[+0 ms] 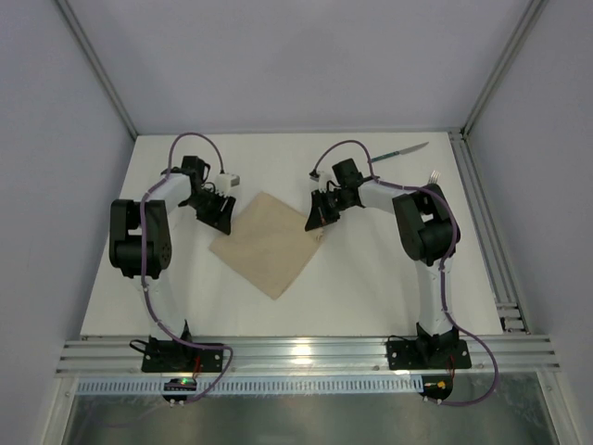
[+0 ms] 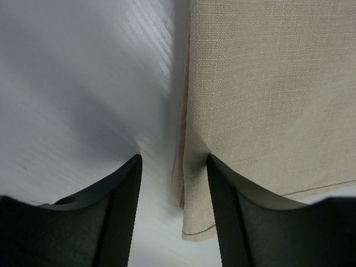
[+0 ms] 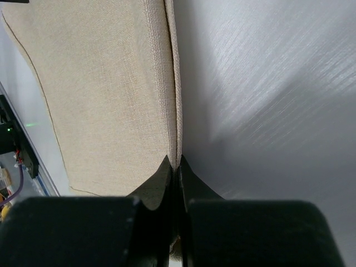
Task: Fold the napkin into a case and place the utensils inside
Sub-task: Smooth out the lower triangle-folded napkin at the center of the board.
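Note:
The beige napkin [image 1: 269, 246] lies flat as a diamond in the middle of the white table. My left gripper [image 1: 220, 215] is down at its left corner. In the left wrist view the gripper [image 2: 173, 183] is open, and the hemmed edge of the napkin [image 2: 267, 83] lies loose between the jaws. My right gripper [image 1: 318, 218] is at the right corner. In the right wrist view it [image 3: 173, 164] is shut on the doubled edge of the napkin [image 3: 100, 83]. The knife [image 1: 400, 153] lies at the far right. The fork's tines [image 1: 434, 174] show beside the right arm; its handle is hidden.
An aluminium rail [image 1: 486, 232] runs along the table's right side and another [image 1: 296, 352] along the near edge, where both arm bases are bolted. Grey walls close in the back and both sides. Bare table [image 1: 371, 297] lies between the napkin and the right arm's base.

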Controlling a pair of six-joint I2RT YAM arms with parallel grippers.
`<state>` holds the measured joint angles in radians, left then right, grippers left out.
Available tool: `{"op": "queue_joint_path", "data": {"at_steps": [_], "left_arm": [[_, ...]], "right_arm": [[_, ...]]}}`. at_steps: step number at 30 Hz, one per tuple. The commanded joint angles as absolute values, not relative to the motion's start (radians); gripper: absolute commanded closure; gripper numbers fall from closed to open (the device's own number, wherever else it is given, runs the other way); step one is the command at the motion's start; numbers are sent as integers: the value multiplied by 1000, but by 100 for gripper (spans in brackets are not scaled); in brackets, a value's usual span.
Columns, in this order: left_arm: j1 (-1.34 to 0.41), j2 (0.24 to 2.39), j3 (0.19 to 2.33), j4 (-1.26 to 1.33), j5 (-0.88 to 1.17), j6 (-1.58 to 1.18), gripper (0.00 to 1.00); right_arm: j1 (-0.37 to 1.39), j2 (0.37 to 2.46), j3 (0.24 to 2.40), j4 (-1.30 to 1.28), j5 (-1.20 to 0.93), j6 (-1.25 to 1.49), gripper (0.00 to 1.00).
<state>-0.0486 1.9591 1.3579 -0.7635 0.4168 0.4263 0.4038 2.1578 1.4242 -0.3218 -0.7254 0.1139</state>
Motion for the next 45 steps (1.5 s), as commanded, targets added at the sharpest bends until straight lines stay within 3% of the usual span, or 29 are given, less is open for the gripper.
{"op": "queue_joint_path", "data": {"at_steps": [1,4,11,12,14,30,41,43,45], "left_arm": [[-48,1977,1316,-793,491,442,48],[-49,1977,1298,-801,494,443,61],[-72,1976,1298,-913,552,476,76],[-75,1967,1293,-922,555,483,80],[-80,1925,1276,-927,560,482,100],[-84,1657,1229,-1029,647,456,100],[-83,1876,1206,-750,445,350,100],[-83,1917,1212,-744,451,338,100],[-83,1928,1200,-729,466,331,99]], "right_arm": [[407,2117,1396,-321,-669,112,96],[405,2112,1393,-314,-670,115,96],[405,2085,1384,-293,-692,143,96],[406,2077,1384,-291,-693,144,96],[405,2059,1381,-291,-693,146,96],[407,1815,1292,-310,-785,181,96],[405,2078,1477,-365,-582,158,96],[407,2120,1506,-390,-558,156,86],[406,2118,1520,-394,-520,155,69]]}}
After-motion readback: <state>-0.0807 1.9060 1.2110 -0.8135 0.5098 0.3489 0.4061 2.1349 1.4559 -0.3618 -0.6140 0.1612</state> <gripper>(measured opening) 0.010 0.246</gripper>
